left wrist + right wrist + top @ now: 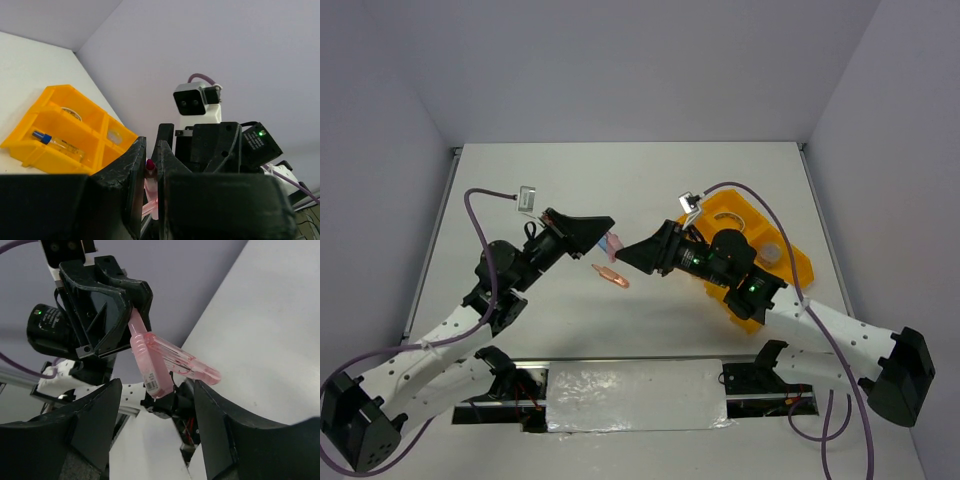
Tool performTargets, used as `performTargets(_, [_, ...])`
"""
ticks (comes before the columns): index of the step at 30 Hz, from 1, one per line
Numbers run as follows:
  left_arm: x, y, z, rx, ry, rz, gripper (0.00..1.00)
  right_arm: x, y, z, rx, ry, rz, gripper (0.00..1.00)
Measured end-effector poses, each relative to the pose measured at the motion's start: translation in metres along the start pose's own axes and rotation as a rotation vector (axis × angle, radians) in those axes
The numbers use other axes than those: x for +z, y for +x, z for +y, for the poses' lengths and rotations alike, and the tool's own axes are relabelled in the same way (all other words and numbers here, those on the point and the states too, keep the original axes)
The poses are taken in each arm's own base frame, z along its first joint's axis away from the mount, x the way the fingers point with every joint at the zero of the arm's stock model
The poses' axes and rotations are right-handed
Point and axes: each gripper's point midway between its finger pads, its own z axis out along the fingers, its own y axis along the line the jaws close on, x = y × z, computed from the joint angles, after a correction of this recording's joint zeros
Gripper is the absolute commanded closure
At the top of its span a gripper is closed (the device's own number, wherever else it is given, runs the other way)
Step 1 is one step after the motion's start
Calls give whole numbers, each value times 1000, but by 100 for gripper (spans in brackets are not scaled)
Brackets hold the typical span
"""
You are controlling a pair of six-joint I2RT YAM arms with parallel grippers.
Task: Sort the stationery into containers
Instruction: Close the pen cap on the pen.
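Item: salmon-pink pen-like piece (144, 355), translucent, with a small label near its lower end. Held clear of the table (620, 190), in the air between the two arms, and slanted.

Holder: left gripper (151, 152), closed almost fully. Clamps the upper end of the piece between narrow-set fingers, leaving the rest hanging free.

Receiver: right gripper (632, 254), pointed at the left one with tips nearly meeting. Jaws apart, one on either side of the hanging piece, with no contact visible and nothing held.

Also present: second salmon-pink piece (611, 277), lying flat on the table just below the meeting point, apart from both grippers.

Destination: orange-yellow divided tray (52, 97), on the right side of the table and partly hidden under the right arm in the overhead view. Contains a blue-capped bottle (57, 143) in the long near compartment, a tape ring (72, 114) in a far compartment and a greyish clear round cup (116, 135) in another.

Step in hand, judged: arm-to-arm handover of the pink piece, on its way to the tray.

Next move, judged: calls for closing the right jaws squarely on the free length, then releasing the left grip only once the hold is firm. Risk of a slip or swing from the thin, smooth body.
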Motion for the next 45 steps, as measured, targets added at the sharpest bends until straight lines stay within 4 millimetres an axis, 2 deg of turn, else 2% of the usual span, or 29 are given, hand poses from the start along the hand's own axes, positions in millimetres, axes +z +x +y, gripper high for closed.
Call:
performTargets(6, [-5, -8, -12, 9, 39, -29, 100, 7, 5, 21, 57, -113, 39, 36])
performTargets(8, [-5, -9, -14, 9, 49, -33, 100, 9, 5, 25, 67, -139, 45, 42])
performTargets(9, [-5, -8, -14, 9, 53, -33, 100, 10, 6, 26, 73, -147, 49, 56])
performTargets(10, [-5, -8, -14, 9, 57, -32, 100, 11, 6, 27, 75, -154, 52, 64])
performTargets(13, [-5, -9, -17, 5, 73, -39, 100, 13, 8, 25, 86, -149, 63, 69])
performTargets(14, [-5, -9, -17, 4, 73, -38, 100, 13, 8, 25, 87, -151, 63, 76])
performTargets(15, [-5, -9, -17, 4, 72, -39, 100, 12, 8, 26, 80, -152, 64, 87])
performTargets(16, [-5, -9, -17, 4, 70, -39, 96, 12, 8, 26, 74, -155, 66, 96])
performTargets(17, [-5, -9, -16, 5, 69, -39, 85, 12, 8, 26, 69, -153, 65, 98])
performTargets(18, [-5, -9, -15, 8, 66, -39, 69, 12, 8, 25, 66, -147, 66, 100])
performTargets(19, [-5, -8, -13, 13, 52, -37, 26, 12, 8, 24, 62, -138, 66, 100])
performTargets(20, [-4, -7, -7, 20, 26, -32, 5, 12, 7, 23, 57, -129, 63, 100])
performTargets(21, [-4, -5, 0, 17, -10, -22, 1, 12, 7, 20, 49, -113, 59, 100])
performTargets(25, [-1, -3, 29, 12, -201, 16, 1, 12, 2, 4, 21, -11, 35, 100])
performTargets(29, [-3, -10, 43, -13, -335, 10, 1, 15, -3, -26, 10, 172, 32, 100])
performTargets(32, [-12, -5, 62, -64, -451, 16, 1, 23, -6, -47, 30, 305, 43, 100])
performTargets(35, [-23, 11, 83, -124, -547, 45, 1, 29, -1, -76, 73, 438, 66, 100])
performTargets(40, [-36, 54, 112, -276, -612, 126, 1, 29, 28, -120, 171, 614, 149, 100])
performTargets(42, [-39, 73, 120, -338, -617, 172, 1, 31, 36, -124, 191, 623, 172, 100])
performTargets(45, [-39, 93, 125, -421, -612, 216, 1, 38, 40, -115, 197, 560, 197, 100])
